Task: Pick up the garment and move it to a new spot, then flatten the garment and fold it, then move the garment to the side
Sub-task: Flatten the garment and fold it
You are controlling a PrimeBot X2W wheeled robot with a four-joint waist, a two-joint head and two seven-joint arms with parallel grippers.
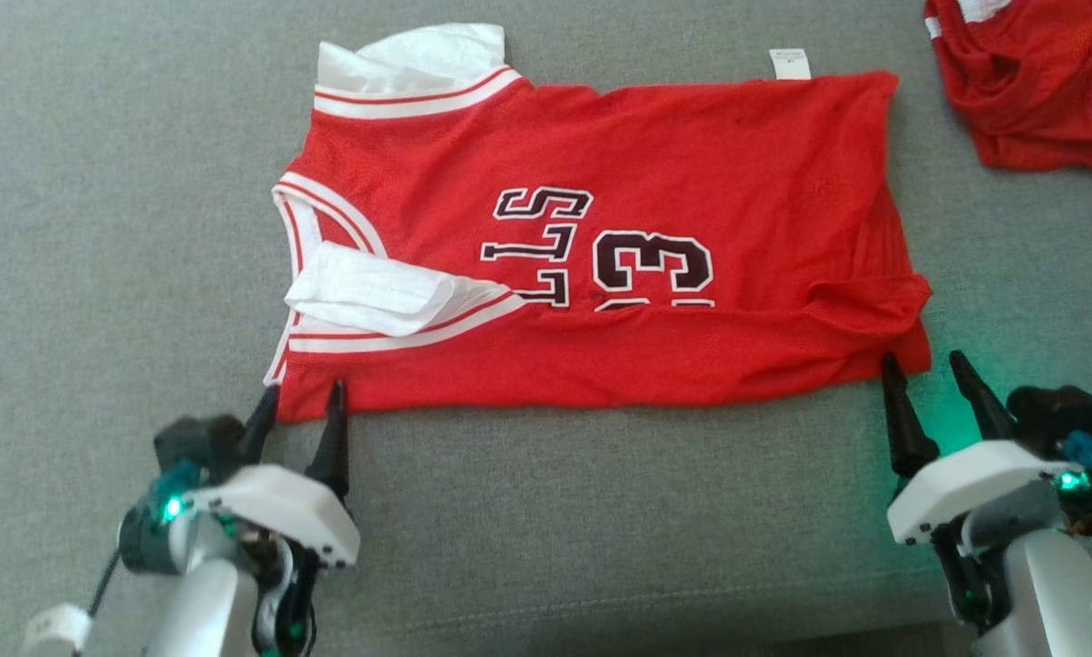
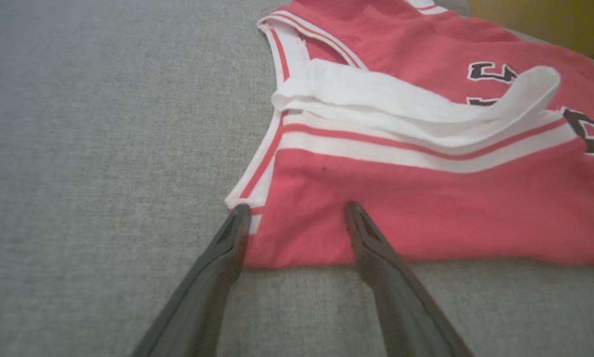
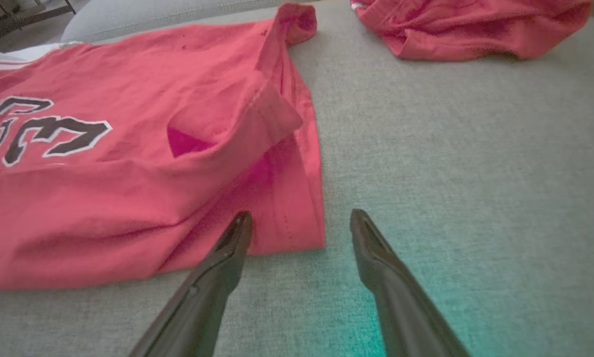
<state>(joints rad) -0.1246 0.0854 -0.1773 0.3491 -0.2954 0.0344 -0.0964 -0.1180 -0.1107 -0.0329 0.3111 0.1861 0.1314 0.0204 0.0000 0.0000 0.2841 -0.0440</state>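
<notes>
red mesh basketball jersey [image 1: 600,274] w/ white striped trim and dark, white-edged lettering lies spread sideways on the grey woven fabric surface [image 1: 98,182], neck and armholes toward the head view's left, hem toward its right. the near long edge is folded up over the body, covering the lower part of the numerals; the fold is rumpled near the hem end. white lining shows in two spots: flipped out at the far shoulder, and as a loose flap lying over the trim by the near armhole. a small white label [image 1: 790,64] sticks out past the far edge. left gripper [image 1: 304,390] sits at the jersey's near-left corner, fingers spread apart, pinching nothing. in the left wrist view one tip is at the white-trimmed corner edge, the other over red cloth just in from the near edge; can't tell if the tips press the fabric. right gripper [image 1: 924,359] is at the near-right corner by the hem, fingers spread wide too. in the right wrist view one tip is at the hem corner's edge, the other over bare grey surface just beside it. green glow on the surface by the right gripper. a second crumpled red garment [image 1: 1029,82] w/ a bit of white trim lies at far right, well apart from the jersey.
</notes>
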